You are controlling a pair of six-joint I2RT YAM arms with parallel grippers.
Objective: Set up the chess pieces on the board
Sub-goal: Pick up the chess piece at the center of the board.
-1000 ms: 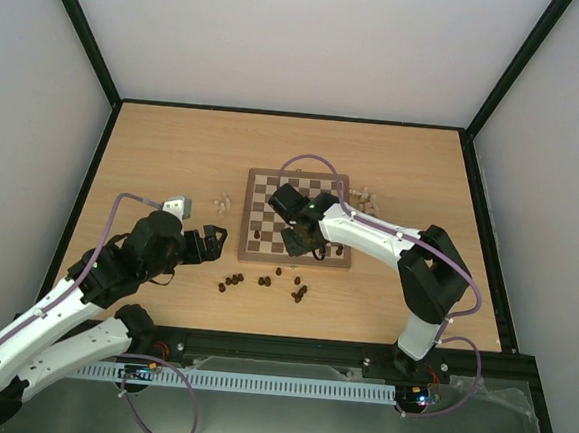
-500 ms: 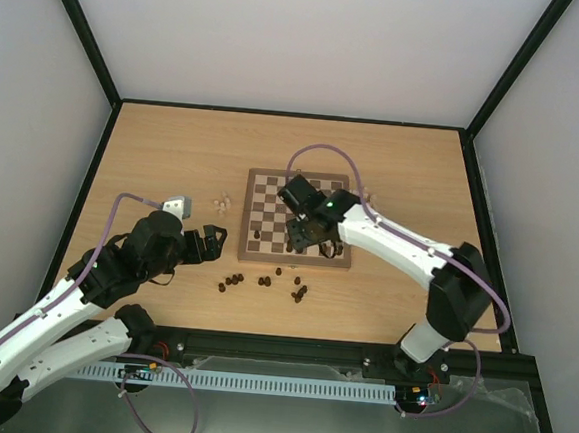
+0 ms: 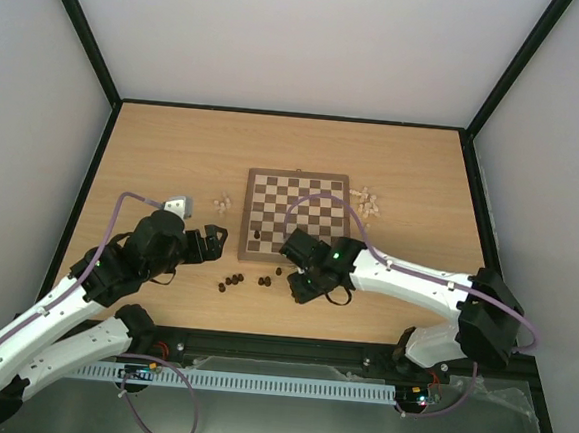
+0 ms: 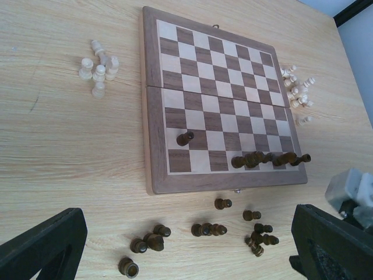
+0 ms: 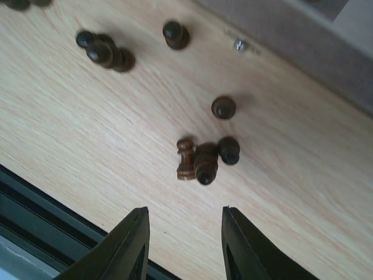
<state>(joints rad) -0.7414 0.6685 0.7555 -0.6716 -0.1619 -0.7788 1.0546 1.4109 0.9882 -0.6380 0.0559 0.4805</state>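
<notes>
Right tool (image 5: 184, 213), part-open and empty, has left the board (image 3: 301, 192) for loose dark pieces (image 5: 198, 160).

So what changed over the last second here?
The right gripper pulled back from over the checkered wooden chessboard to the near side and now hovers, jaws apart and empty, over loose dark brown wooden chess pieces on the table. The left gripper stayed open and still; the board and the pale beige pieces did not move.
</notes>
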